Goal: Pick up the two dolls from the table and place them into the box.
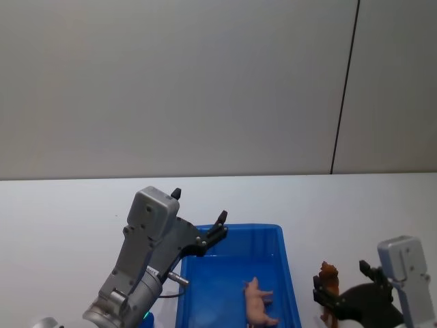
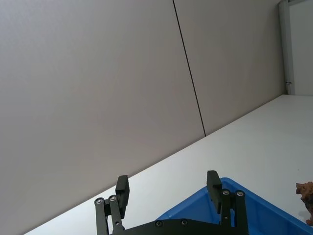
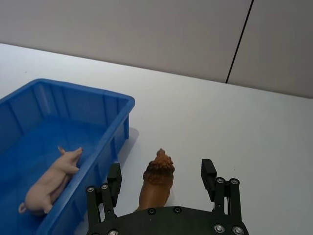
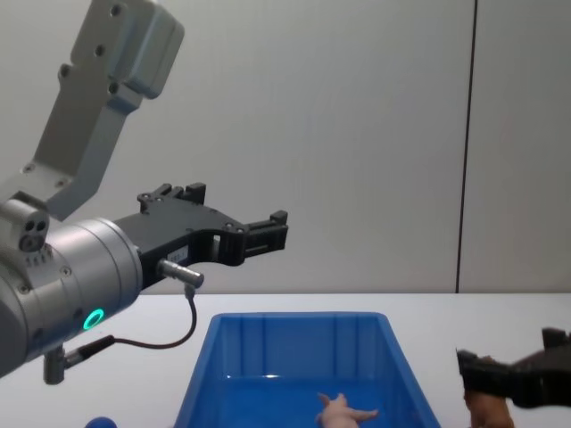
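The pale pink doll [image 1: 259,304] [image 3: 51,181] [image 4: 348,413] lies on the floor of the blue box [image 1: 232,229] [image 3: 88,90] [image 4: 294,357]. The reddish-brown doll [image 1: 329,281] [image 3: 157,178] [image 2: 307,193] stands on the white table [image 1: 68,205] just right of the box. My right gripper [image 1: 341,277] [image 3: 161,174] [image 4: 510,357] is low and open, with one finger on each side of this doll and a gap to both. My left gripper [image 1: 199,205] [image 2: 167,181] [image 4: 232,207] hangs open and empty, high above the box's far left corner.
A small blue ball [image 4: 101,423] lies on the table left of the box, under my left arm. A plain grey wall with a dark vertical seam [image 1: 345,85] stands behind the table. Bare tabletop stretches beyond the box and to its right.
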You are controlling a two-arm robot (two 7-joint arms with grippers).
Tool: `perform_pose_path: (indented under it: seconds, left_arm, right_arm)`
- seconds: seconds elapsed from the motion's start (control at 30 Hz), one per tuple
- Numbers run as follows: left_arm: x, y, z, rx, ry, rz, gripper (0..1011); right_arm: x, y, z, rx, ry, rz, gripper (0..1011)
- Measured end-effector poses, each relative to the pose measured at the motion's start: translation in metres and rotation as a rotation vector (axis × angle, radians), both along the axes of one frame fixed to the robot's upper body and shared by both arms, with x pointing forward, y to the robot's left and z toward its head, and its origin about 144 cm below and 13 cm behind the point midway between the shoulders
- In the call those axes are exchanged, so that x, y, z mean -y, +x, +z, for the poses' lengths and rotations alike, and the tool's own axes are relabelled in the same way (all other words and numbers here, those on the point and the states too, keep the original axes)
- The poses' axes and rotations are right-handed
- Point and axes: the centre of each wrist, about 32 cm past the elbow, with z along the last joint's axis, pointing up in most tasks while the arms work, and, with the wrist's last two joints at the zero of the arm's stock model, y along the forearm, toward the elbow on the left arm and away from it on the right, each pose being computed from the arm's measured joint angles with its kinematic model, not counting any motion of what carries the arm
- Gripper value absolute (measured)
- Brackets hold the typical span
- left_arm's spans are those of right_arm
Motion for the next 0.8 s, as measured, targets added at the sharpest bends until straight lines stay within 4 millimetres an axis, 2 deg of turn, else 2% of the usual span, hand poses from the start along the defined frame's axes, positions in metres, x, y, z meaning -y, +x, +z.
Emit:
perform_pose_path:
  seconds: [0.6,0.77,0.8]
  left_arm:
    - [0.000,0.000,0.000,0.000,0.000,0.000,1001]
    - [0.000,0.000,0.000,0.000,0.000,0.000,1001]
    - [0.000,0.000,0.000,0.000,0.000,0.000,1001]
  right_arm:
    - [-0.008,-0.007,-0.028,-0.055,0.009,-0.030,998]
    - [-0.010,-0.004,-0.035,-0.063,0.019,-0.033,910]
    - [-0.010,-0.003,-0.038,-0.065,0.022,-0.034,862]
